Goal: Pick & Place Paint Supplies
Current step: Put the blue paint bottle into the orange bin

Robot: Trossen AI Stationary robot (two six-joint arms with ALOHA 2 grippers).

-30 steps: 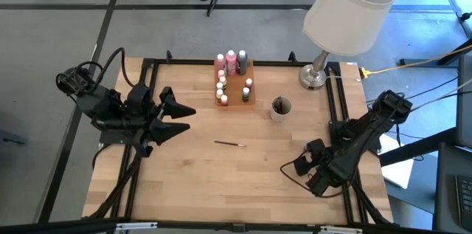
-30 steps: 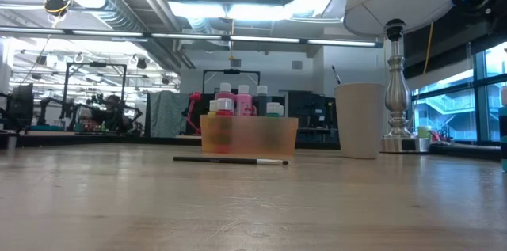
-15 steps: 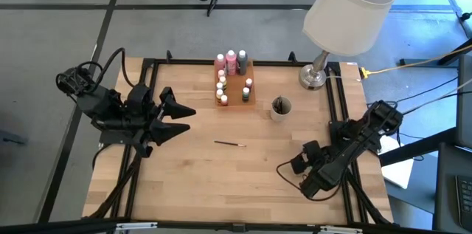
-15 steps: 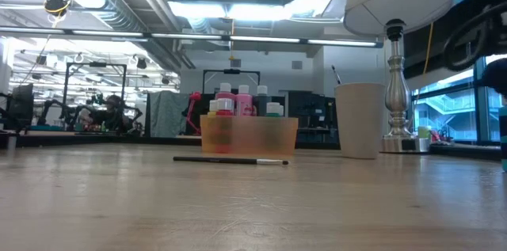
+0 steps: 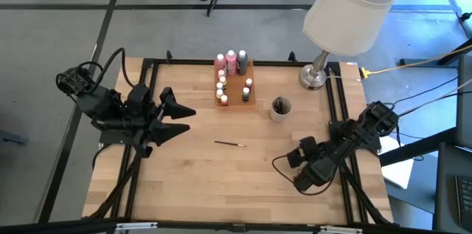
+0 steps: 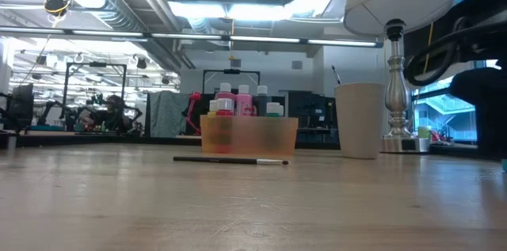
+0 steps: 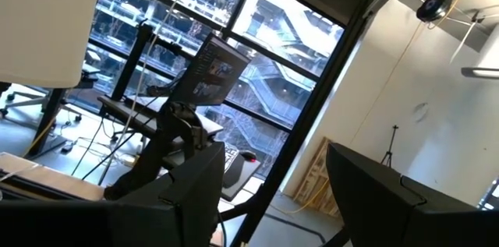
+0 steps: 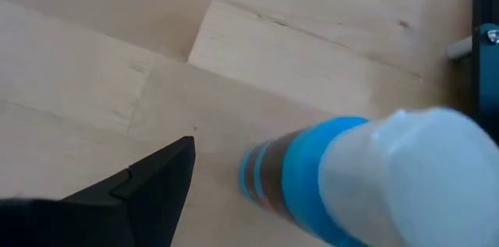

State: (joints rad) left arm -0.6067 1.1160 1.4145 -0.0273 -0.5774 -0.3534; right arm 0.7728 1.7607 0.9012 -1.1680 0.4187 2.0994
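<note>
Small paint bottles stand in and behind an orange tray at the table's far middle. One thin dark paintbrush lies flat on the wood, also seen in the low view. More brushes stand in a pale cup. My right gripper hangs open low over the near right of the table, pointing steeply down. Its wrist view shows one dark finger and, very close, a blue-banded bottle with a white cap hiding the other finger. My left gripper waits open, raised at the table's left. My right gripper: bare table shows between the visible finger and the blue-banded bottle's far end. The bottle covers the other finger, so I cannot tell whether that finger touches it.
A lamp with a white shade and metal base stands at the far right corner. A black frame rims the table. Bare wood lies around the paintbrush and toward the near edge.
My right gripper has sunk toward the table and shifted a little toward the table's left edge, tipping more steeply downward; its arm now shows at the right of the low view. Its fingers have stayed open.
</note>
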